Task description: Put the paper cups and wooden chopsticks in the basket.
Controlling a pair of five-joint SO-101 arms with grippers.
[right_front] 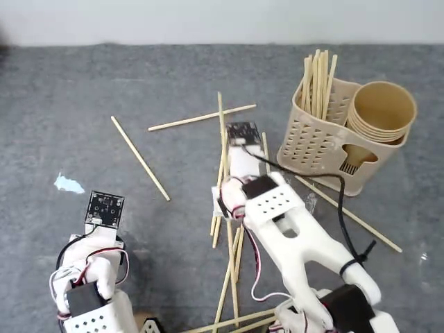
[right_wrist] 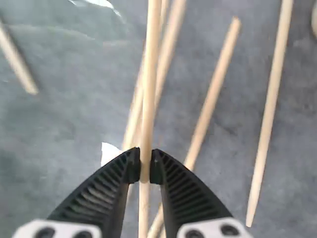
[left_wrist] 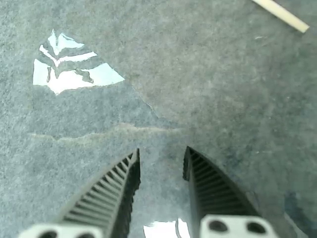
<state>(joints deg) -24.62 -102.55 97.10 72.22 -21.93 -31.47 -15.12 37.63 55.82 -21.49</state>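
A beige slotted basket (right_front: 316, 142) stands at the back right, holding upright wooden chopsticks (right_front: 318, 83) and a stack of paper cups (right_front: 381, 111). More chopsticks lie loose on the grey mat: one slanted (right_front: 139, 157), one near the middle back (right_front: 201, 118), one by the basket (right_front: 350, 214), and a bundle (right_front: 232, 267) under my right arm (right_front: 284, 215). My right gripper (right_wrist: 144, 166) is shut on one chopstick (right_wrist: 150, 74) of that bundle, low over the mat. My left gripper (left_wrist: 161, 158) is open over bare mat at the front left, with nothing between its fingers.
A pale scrap of tape (left_wrist: 69, 69) is stuck to the mat (right_front: 83, 104) just ahead of my left gripper, seen as a light patch (right_front: 68, 184) from above. The mat's left and back-left parts are free of objects. A black cable (right_front: 340, 208) runs along the right arm.
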